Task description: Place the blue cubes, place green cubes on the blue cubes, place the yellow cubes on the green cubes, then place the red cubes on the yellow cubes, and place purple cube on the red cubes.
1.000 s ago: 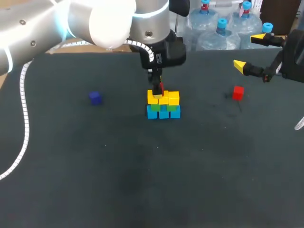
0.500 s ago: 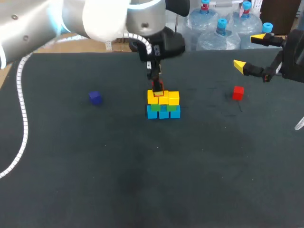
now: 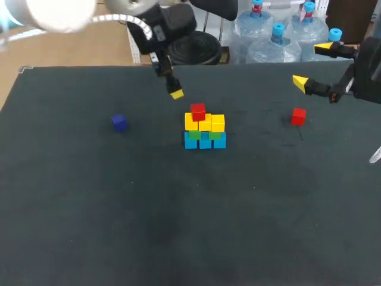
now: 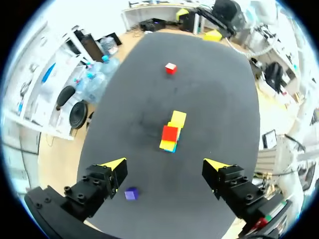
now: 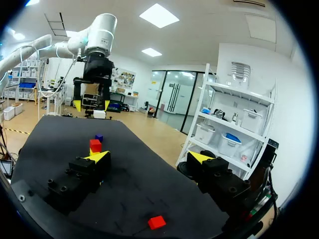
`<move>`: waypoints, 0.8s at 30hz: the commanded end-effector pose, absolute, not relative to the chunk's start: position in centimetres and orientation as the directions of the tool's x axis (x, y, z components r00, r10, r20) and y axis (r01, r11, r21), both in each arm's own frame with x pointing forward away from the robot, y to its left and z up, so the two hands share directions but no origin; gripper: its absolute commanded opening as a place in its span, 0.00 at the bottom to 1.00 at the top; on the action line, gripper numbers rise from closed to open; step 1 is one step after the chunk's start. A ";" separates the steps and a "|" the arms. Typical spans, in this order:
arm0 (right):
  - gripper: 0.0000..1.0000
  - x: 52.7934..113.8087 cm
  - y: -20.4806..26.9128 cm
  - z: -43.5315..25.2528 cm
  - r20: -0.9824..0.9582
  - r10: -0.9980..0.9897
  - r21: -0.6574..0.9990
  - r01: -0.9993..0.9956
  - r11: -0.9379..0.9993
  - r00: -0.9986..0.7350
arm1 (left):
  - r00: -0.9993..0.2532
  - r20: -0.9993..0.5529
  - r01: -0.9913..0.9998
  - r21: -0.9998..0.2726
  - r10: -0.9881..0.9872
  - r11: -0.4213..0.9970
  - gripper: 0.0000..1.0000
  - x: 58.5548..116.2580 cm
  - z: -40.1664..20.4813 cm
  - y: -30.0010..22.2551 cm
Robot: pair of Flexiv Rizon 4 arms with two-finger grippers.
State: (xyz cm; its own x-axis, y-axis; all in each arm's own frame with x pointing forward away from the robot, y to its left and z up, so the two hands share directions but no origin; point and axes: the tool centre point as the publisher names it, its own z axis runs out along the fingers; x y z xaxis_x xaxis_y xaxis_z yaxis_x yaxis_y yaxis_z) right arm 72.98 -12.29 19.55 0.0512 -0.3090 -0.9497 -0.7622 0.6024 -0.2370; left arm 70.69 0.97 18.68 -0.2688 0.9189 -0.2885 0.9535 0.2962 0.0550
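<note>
Left claw [image 4: 165, 163] rose off, open; red cube [image 3: 197, 111] sits on yellow cubes [image 3: 206, 124]; right claw [image 5: 149, 156] open.

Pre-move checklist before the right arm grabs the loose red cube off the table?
1. Stacked red cube: sits flat on the yellow row, ok.
2. Left gripper: open, empty, above and clear of the cubes, ok.
3. Right gripper: open, empty, ok.
4. Loose red cube: alone on the black table, nothing crowding it, ok.
5. Yellow cubes: free top beside the stacked red cube, ok.
6. Green cubes: alignment mostly hidden, cannot tell.
</note>
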 end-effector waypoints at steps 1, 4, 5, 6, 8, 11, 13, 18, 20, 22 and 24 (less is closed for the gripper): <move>1.00 72.9 -12.3 19.6 -0.950 -0.309 -0.237 -0.762 0.603 0.051 | -0.296 -0.556 0.857 0.205 0.777 0.473 1.00 68.4 19.5 4.3; 1.00 72.9 -12.3 19.6 -0.950 -0.309 -0.237 -0.762 0.603 0.051 | -0.316 -0.618 0.814 0.213 0.720 0.540 1.00 68.4 20.4 5.1; 1.00 72.9 -12.3 19.6 -0.950 -0.309 -0.237 -0.762 0.603 0.051 | -0.314 -0.643 0.799 0.220 0.699 0.560 1.00 68.5 20.8 5.4; 1.00 72.9 -12.3 19.6 -0.950 -0.309 -0.237 -0.762 0.603 0.051 | -0.308 -0.673 0.780 0.225 0.672 0.584 1.00 68.7 21.1 5.6; 1.00 72.9 -12.3 19.6 -0.950 -0.309 -0.237 -0.762 0.603 0.051 | -0.309 -0.725 0.727 0.237 0.616 0.644 1.00 69.0 21.6 6.5; 1.00 72.9 -12.3 19.6 -0.950 -0.309 -0.237 -0.762 0.603 0.051 | -0.292 -0.782 0.662 0.251 0.551 0.706 1.00 69.3 22.0 7.6; 1.00 72.9 -12.3 19.6 -0.950 -0.309 -0.237 -0.762 0.603 0.051 | -0.270 -0.797 0.616 0.289 0.541 0.733 1.00 69.4 21.8 8.3; 1.00 72.9 -12.3 19.6 -0.950 -0.309 -0.237 -0.762 0.603 0.051 | -0.274 -0.813 0.554 0.303 0.513 0.776 1.00 68.9 20.5 9.4; 1.00 72.9 -12.3 19.6 -0.950 -0.309 -0.237 -0.762 0.603 0.051 | -0.264 -0.830 0.539 0.295 0.491 0.789 1.00 68.7 20.7 9.5; 1.00 72.9 -12.3 19.6 -0.950 -0.309 -0.237 -0.762 0.603 0.051 | -0.247 -0.832 0.541 0.307 0.496 0.783 1.00 68.6 21.0 9.5; 1.00 72.9 -12.3 19.6 -0.950 -0.309 -0.237 -0.762 0.603 0.051 | -0.238 -0.839 0.536 0.306 0.488 0.787 1.00 68.7 21.3 9.8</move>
